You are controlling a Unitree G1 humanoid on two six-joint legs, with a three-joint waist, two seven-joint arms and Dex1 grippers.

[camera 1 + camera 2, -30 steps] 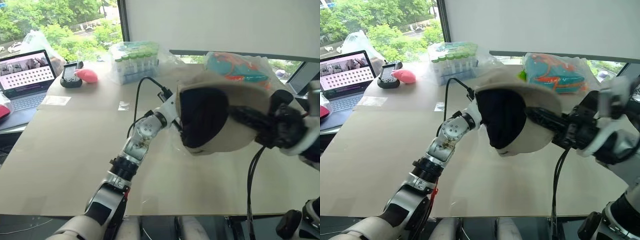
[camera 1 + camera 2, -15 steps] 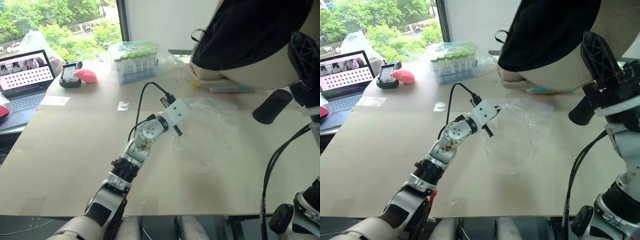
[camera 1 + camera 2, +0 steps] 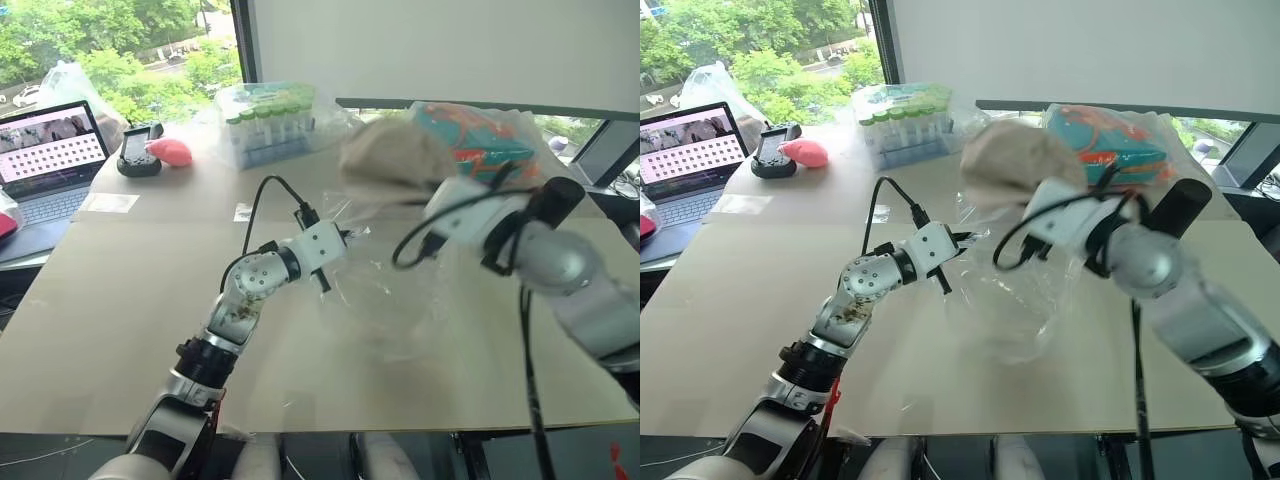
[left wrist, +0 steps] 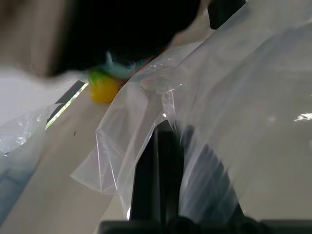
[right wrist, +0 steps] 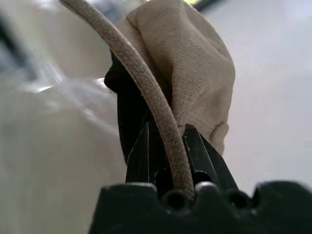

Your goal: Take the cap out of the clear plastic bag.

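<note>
The beige cap (image 3: 1008, 163) hangs in the air above the far edge of the clear plastic bag (image 3: 1025, 295), fully outside it. My right gripper (image 5: 168, 141) is shut on the cap's rim, and the cap's dark lining (image 5: 122, 92) shows beside the fabric. The bag lies crumpled and empty on the table, with one edge lifted. That edge is pinched by my left gripper (image 3: 340, 240), which is shut on the plastic; its black fingers (image 4: 163, 165) show through the film. The cap's dark inside (image 4: 126, 29) looms beyond the bag in the left wrist view.
At the back of the table (image 3: 120, 300) stand a bag of green-capped tubes (image 3: 268, 120) and a bag with a teal-orange item (image 3: 480, 135). A pink toy (image 3: 172, 150), a black device (image 3: 135, 152) and an open laptop (image 3: 50, 150) sit at the far left.
My right arm swung the cap up close to the camera, then rolled and brought it down and forward over the bag's far side. My left gripper drew the bag's edge slightly left.
</note>
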